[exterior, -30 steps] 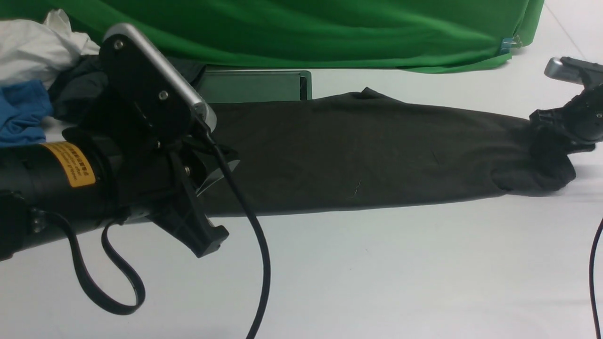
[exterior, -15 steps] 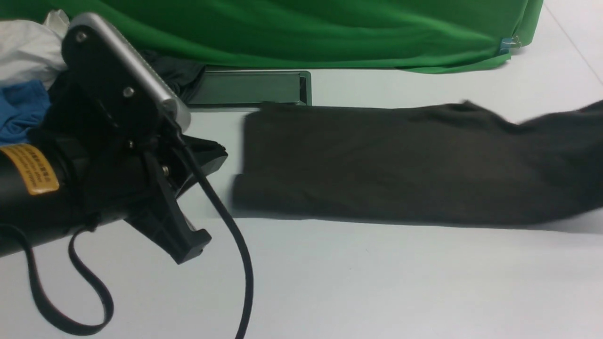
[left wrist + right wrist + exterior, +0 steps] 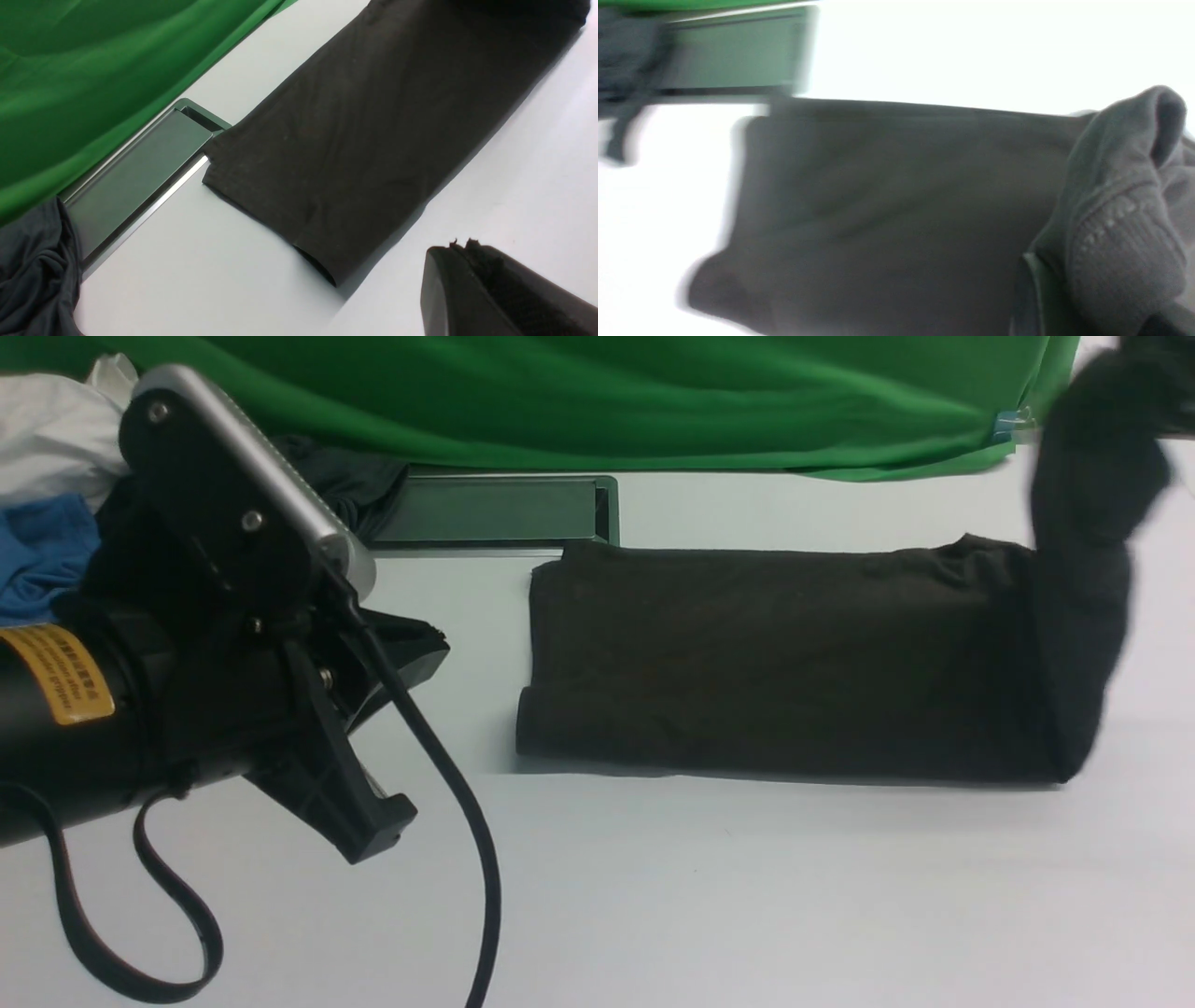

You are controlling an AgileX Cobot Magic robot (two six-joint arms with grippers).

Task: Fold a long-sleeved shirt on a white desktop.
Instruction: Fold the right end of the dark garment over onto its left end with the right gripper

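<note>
Three views, taken in turn.

Front view, shirt: the long-sleeved shirt (image 3: 775,658) lies folded into a long dark band across the middle and right of the frame on the white desktop (image 3: 700,896); its right end is pulled up off the surface toward the upper right corner, blurred.
Front view, left arm: fills the left of the frame, the left gripper (image 3: 411,649) near the folded shirt's left end but apart from it, holding nothing; its jaws are pressed together.
Front view, right gripper: barely visible at the upper right corner, hidden by the raised cloth.
Front view, background: green cloth backdrop (image 3: 607,401) along the top, a dark recessed panel (image 3: 485,511) in the desktop below it, a pile of white, blue and dark garments (image 3: 47,476) at upper left.

Left wrist view, shirt: its folded end (image 3: 327,186) lies flat at centre, one corner touching the recessed panel (image 3: 135,172).
Left wrist view, finger: one black fingertip (image 3: 490,289) at lower right, clear of the cloth.

Right wrist view, shirt: blurred; the flat band (image 3: 878,210) fills the centre, and a bunched ribbed part (image 3: 1125,224) rises at the right.
Right wrist view, right gripper: pinching that bunched cloth, judging by the lifted end; the fingers themselves are hidden.
</note>
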